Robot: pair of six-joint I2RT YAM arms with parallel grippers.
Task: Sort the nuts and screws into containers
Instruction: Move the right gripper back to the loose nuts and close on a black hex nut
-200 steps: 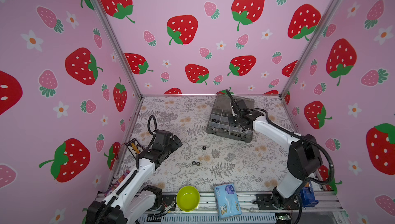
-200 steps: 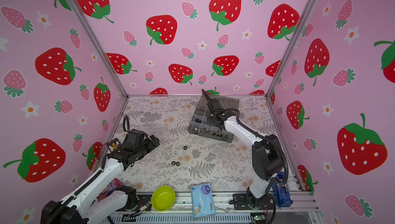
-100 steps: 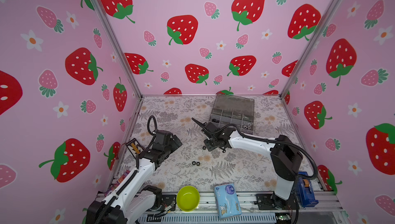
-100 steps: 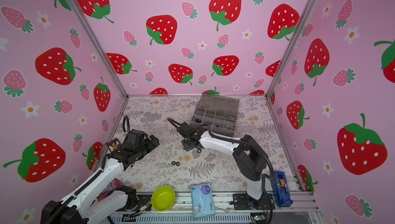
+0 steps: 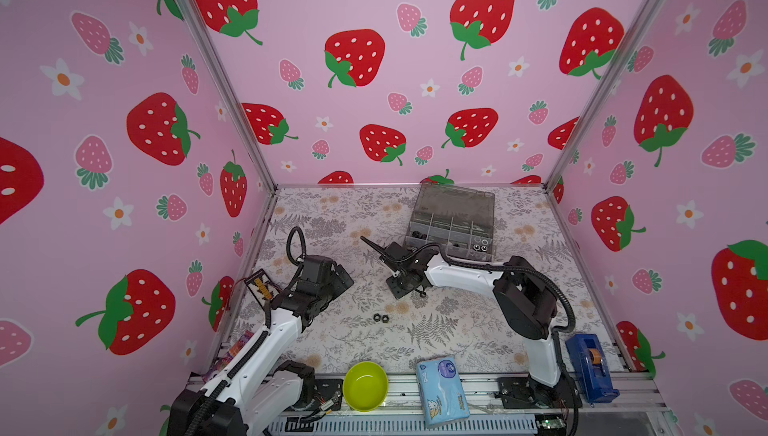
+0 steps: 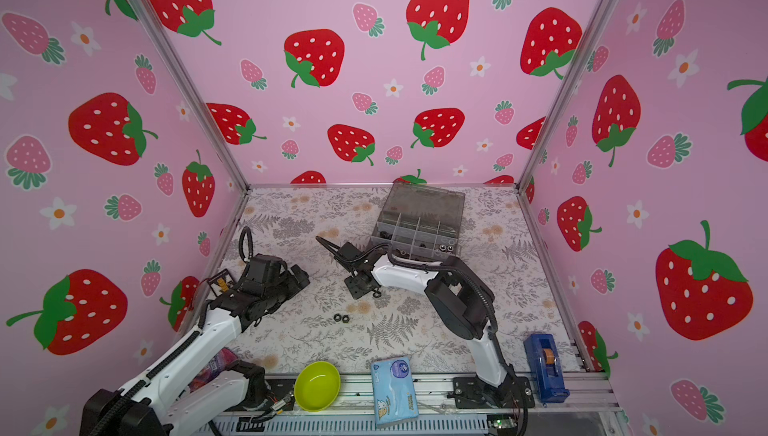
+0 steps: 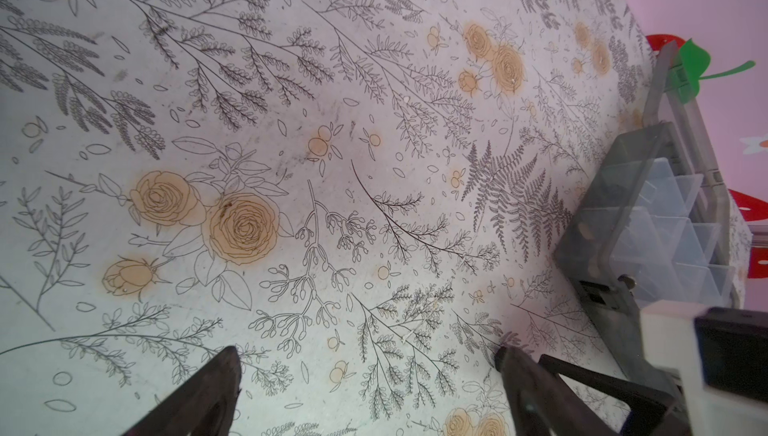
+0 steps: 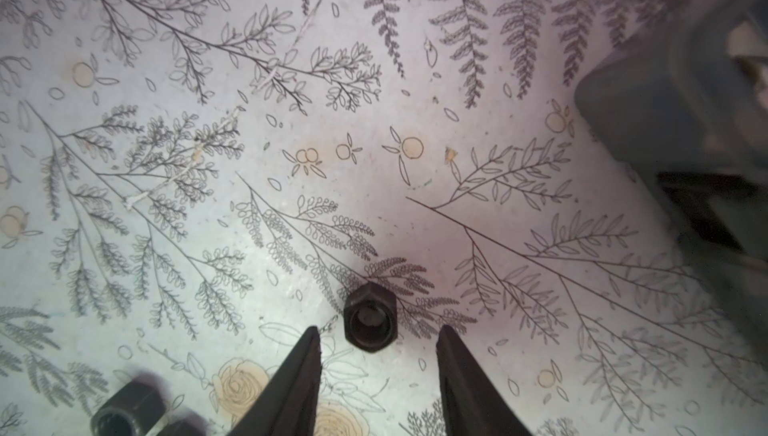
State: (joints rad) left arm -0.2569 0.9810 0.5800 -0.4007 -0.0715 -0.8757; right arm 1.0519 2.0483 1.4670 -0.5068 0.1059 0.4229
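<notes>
A floral-printed table (image 5: 332, 213) is lying inside strawberry-papered walls. Toward its back right, in both top views, one smoky-grey translucent organizer box (image 5: 453, 221) is sitting with its lid raised. Its square compartments are holding dark and silver pieces too small to count. Only the top views are showing the front rail, where one lime-green bowl (image 5: 365, 386), one blue tissue pack (image 5: 442, 390) and one blue tape dispenser (image 5: 590, 367) are resting. The left gripper (image 7: 365, 353) is hovering over bare table at the left, jaws spread wide and holding nothing. The right gripper (image 8: 380, 330) is reaching to the table's middle, just in front of the box, jaws partly apart and gripping nothing. Only the right wrist view is showing clearly one black hex nut (image 8: 370, 317) lying on the table between the fingertips and touching neither, its round hole facing up. Nearer the front, two more black nuts (image 5: 377, 318) are lying side by side, making three loose nuts.
</notes>
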